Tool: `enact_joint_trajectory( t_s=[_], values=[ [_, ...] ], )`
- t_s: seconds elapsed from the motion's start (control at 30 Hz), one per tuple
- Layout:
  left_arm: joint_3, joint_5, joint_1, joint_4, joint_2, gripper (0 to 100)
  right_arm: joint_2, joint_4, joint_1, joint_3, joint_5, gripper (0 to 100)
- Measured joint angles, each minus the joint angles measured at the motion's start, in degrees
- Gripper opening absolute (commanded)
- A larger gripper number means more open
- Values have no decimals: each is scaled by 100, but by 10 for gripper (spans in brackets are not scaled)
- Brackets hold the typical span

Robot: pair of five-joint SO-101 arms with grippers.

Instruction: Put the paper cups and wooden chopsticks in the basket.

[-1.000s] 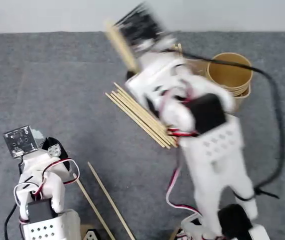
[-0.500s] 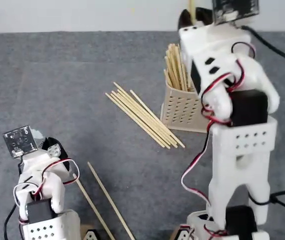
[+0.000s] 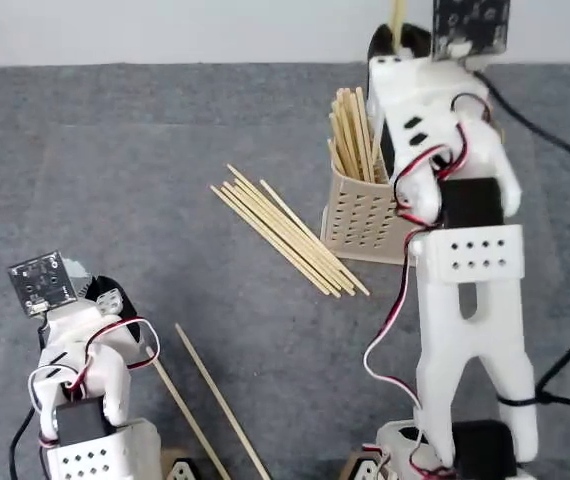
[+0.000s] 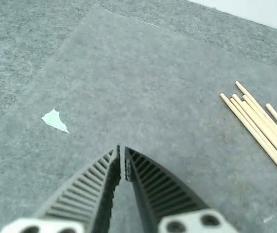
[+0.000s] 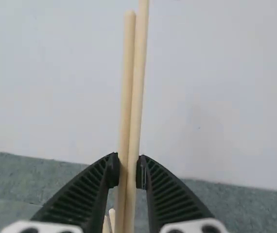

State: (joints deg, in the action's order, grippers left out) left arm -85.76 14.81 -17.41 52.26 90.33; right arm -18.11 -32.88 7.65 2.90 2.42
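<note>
While clamped upright as a pair of wooden chopsticks (image 5: pixel 131 97) in the right gripper (image 5: pixel 127 172), shut tight on them above the basket (image 3: pixel 360 225), open to a miss: released off-centre, could glance off the standing chopsticks (image 3: pixel 353 135) crowding the inside and tip over the rim onto the tabletop (image 3: pixel 115 150). Beside the basket, a loose bundle (image 3: pixel 285 235); near the left gripper (image 4: pixel 121 165), closed and empty, two stray chopsticks (image 3: pixel 220 400).

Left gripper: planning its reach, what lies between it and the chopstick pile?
Bare grey mat, in the high and left wrist views, between the left gripper and the chopstick pile.
</note>
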Motion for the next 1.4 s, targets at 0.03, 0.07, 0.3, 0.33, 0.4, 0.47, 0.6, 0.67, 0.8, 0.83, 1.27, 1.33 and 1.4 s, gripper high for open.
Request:
enact_joint_trajectory(
  t_s=[0.03,0.07,0.3,0.33,0.4,0.47,0.6,0.67,0.8,0.83,1.27,1.33,1.4],
  values=[
    [0,0,0,0,0,15,-35,176,0,229,0,7],
    [0,0,0,0,0,15,-44,308,0,440,0,7],
    [0,0,0,0,0,16,-44,615,0,1204,35,162],
    [0,0,0,0,0,16,-44,545,0,1204,62,195],
    [0,0,0,0,0,16,-44,413,9,1204,88,210],
    [0,0,0,0,0,16,-167,167,9,1204,88,193],
    [0,0,0,0,0,16,-589,-677,9,809,88,148],
    [0,0,0,0,0,16,-835,-1213,141,624,88,131],
    [0,9,0,0,0,16,-1363,-2558,571,563,88,100],
    [0,9,0,0,0,16,-1486,-2936,695,563,88,89],
    [0,9,0,0,0,16,-1697,-4308,2295,1837,88,135],
    [0,9,0,0,0,16,-1301,-4141,2347,1837,185,139],
    [0,9,0,0,0,16,-791,-3938,2409,1837,343,139]
  ],
)
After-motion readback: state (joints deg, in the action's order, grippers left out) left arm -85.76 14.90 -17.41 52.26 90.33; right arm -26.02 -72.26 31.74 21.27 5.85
